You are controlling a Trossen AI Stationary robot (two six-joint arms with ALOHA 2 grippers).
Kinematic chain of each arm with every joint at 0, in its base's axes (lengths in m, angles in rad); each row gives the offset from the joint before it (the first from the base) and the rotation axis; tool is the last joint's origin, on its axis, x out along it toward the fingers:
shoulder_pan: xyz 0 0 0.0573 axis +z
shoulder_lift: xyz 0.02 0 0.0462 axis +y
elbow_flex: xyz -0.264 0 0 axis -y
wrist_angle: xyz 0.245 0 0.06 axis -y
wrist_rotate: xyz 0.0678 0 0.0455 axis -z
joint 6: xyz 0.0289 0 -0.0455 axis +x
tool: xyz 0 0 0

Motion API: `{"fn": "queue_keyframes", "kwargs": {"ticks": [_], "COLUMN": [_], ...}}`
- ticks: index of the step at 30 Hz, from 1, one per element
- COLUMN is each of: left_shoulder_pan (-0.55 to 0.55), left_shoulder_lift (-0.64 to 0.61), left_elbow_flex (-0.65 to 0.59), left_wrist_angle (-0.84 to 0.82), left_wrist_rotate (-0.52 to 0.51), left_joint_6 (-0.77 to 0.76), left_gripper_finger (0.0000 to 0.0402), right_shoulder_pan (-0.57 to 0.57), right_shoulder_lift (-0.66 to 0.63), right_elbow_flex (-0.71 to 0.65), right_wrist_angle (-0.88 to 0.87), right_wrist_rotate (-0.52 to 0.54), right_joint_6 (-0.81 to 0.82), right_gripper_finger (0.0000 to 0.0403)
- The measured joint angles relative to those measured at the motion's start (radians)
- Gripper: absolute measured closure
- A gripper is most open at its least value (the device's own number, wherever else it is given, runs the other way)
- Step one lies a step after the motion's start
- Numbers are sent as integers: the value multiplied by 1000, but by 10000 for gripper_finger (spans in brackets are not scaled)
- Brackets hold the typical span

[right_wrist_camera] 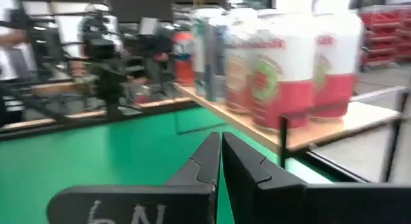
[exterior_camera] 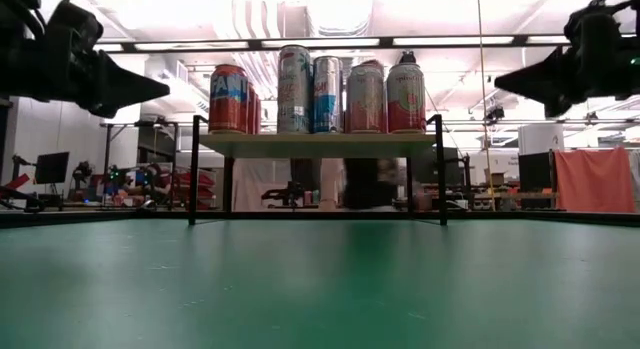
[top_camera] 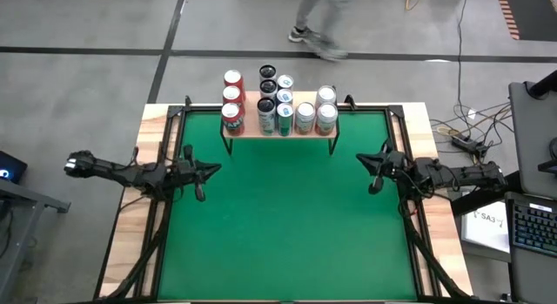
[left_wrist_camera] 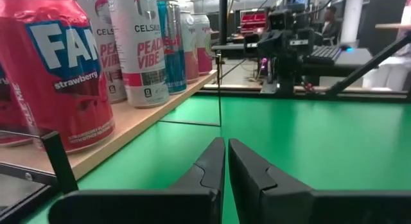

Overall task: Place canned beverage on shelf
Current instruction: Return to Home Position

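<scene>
- Now the shelf [top_camera: 278, 130] stands at the far edge of the green desk [top_camera: 278, 234], midway along it, its light wood top on thin black legs.
- The cans [top_camera: 285, 104] stand upright on the shelf top in close rows. There are red cans [top_camera: 231, 104] at the left end, taller slim cans [top_camera: 266, 99] in the middle, and white-and-red cans [top_camera: 325, 112] at the right end.
- The left claw [top_camera: 209, 170] hangs above the desk's left side, in front of the shelf's left end and apart from it. In its wrist view the two fingers [left_wrist_camera: 205, 166] lie pressed together, clenched on nothing.
- The right claw [top_camera: 364, 159] hangs over the right side, mirrored, pointing inward towards the left one. Its fingers [right_wrist_camera: 202, 160] are likewise clenched with nothing between them.
- In the low view both claws float well above the desk, level with the cans, one on either side of the shelf.
- Beyond the desk a person [top_camera: 318, 34] is on the grey floor, with only legs and shoes in sight.
</scene>
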Motion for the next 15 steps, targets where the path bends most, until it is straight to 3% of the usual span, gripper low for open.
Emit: {"fn": "queue_keyframes", "kwargs": {"ticks": [5, 10, 15], "left_shoulder_pan": [0, 0, 0], "left_shoulder_lift": [-2, 2, 2], "left_elbow_flex": [0, 0, 0], "left_wrist_angle": [3, 3, 3], "left_wrist_rotate": [-5, -119, -145], "left_joint_6": [-1, -23, -29], "left_gripper_finger": [399, 399, 399], "right_shoulder_pan": [0, 0, 0], "right_shoulder_lift": [1, 1, 1], "right_elbow_flex": [0, 0, 0], "right_wrist_angle": [-11, -12, -14], "right_wrist_rotate": [-2, 6, 6], "right_joint_6": [-1, 1, -93], "right_gripper_finger": [394, 394, 394]}}
